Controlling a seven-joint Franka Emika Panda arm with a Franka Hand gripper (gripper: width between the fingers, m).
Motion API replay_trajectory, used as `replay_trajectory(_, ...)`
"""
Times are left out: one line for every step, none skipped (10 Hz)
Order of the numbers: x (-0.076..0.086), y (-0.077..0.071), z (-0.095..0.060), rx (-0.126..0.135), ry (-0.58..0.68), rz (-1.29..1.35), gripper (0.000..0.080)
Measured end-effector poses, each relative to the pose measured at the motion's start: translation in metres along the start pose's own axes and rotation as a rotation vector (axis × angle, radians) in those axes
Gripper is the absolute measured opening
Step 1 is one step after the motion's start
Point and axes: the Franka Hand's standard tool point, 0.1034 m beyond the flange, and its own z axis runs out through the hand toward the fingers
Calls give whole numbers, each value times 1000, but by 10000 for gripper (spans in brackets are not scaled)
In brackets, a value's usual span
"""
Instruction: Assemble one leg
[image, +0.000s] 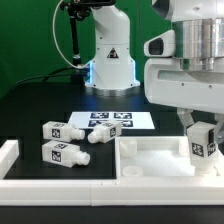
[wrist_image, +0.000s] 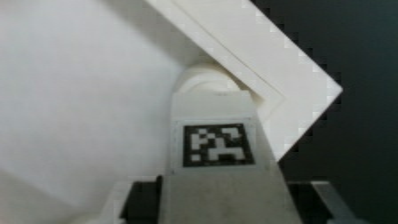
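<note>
My gripper (image: 202, 133) is shut on a white leg (image: 203, 141) with a black-and-white tag and holds it upright over the right end of the large white tray-like panel (image: 150, 160). In the wrist view the leg (wrist_image: 217, 150) fills the middle between my fingers (wrist_image: 143, 200). Its far end sits at the panel's inner corner (wrist_image: 249, 85). Whether it touches the panel I cannot tell. Two more tagged legs lie on the black table at the exterior view's left, one (image: 62, 130) behind the other (image: 62, 152). A third leg (image: 102, 133) lies by the marker board.
The marker board (image: 112, 120) lies flat behind the panel. The arm's white base (image: 110, 50) stands at the back. A white rail (image: 20, 160) runs along the table's left and front edges in the exterior view.
</note>
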Motion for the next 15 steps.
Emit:
replay_trajectory(-2, 0, 0, 12, -2, 144, 287)
replay_trajectory(-4, 1, 0, 13, -5, 226, 287)
replay_trajectory(-5, 1, 0, 11, -4, 273, 287)
replay_trajectory(-6, 1, 0, 10, -3, 321, 287)
replay_trajectory(-6, 1, 0, 10, -2, 319, 325)
replay_trajectory(-6, 2, 0, 2, -4, 215, 325)
replay_trajectory(-7, 4, 0, -15, -16, 69, 517)
replay_trajectory(-3, 5, -1, -14, -14, -157, 517)
replay_trajectory(-4, 4, -2, -17, -10, -305, 621)
replay_trajectory(-5, 5, -1, -18, -11, -382, 642)
replay_trajectory(-4, 5, -1, -18, -12, -448, 642)
replay_trajectory(-4, 6, -1, -18, -13, -511, 648)
replay_trajectory(-5, 3, -1, -27, -5, -662, 648)
replay_trajectory(-8, -6, -1, -35, 11, -854, 649)
replay_trajectory(-15, -9, 2, -33, 7, -899, 649)
